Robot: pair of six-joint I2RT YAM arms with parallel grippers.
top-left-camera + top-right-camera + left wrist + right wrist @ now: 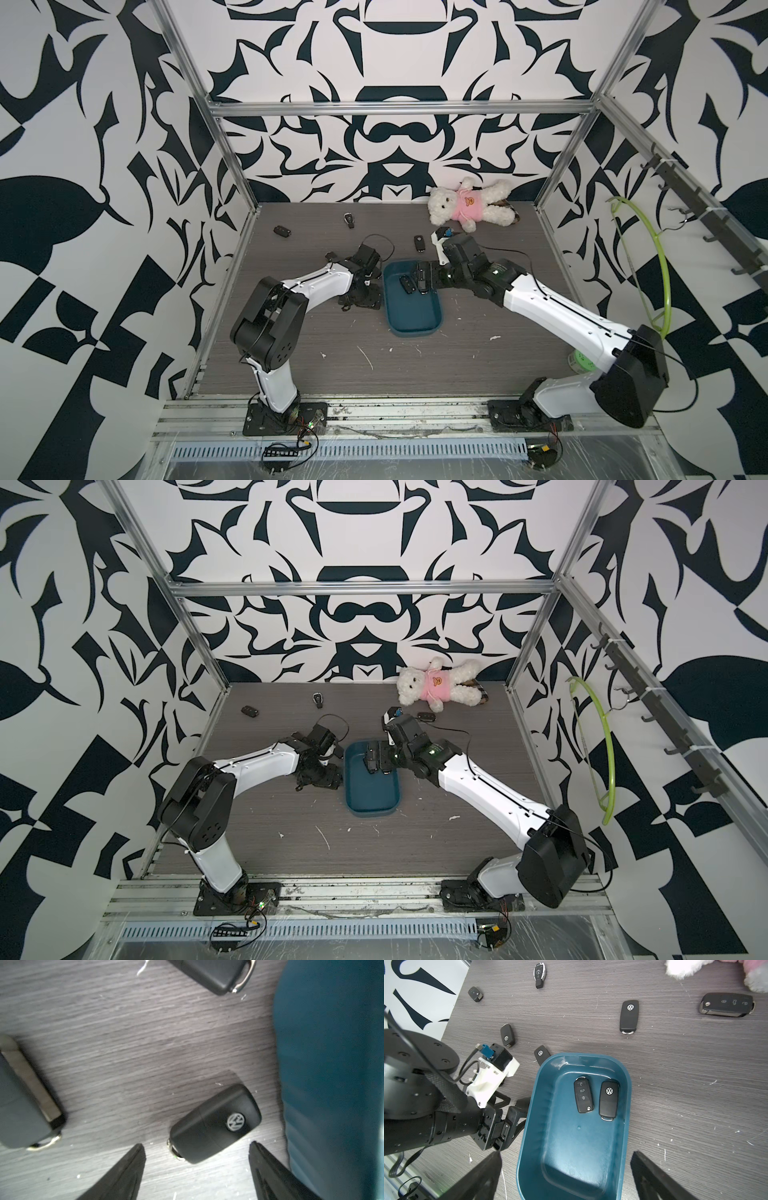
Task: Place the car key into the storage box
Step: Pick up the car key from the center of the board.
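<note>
The grey surface (457, 365) carried the teal storage box (411, 313), with two key fobs (583, 1097) lying side by side at its far end. The right fingers (654, 1178) hung spread wide above it, empty. The left fingers (124, 1174) stood apart, gripping nothing. A badged car key (215, 1124) lay on the surface just ahead of their tips, beside the box's outer wall.

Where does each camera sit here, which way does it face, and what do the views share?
Top views: high at the front, looking down and back over the table, left arm, right arm and storage box.
Left wrist: on the left arm, looking down past the open left gripper at a car key lying beside the box.
Right wrist: above the box, looking down past the open right gripper at two keys inside; the left arm shows.
Shared: every view shows the box.
</note>
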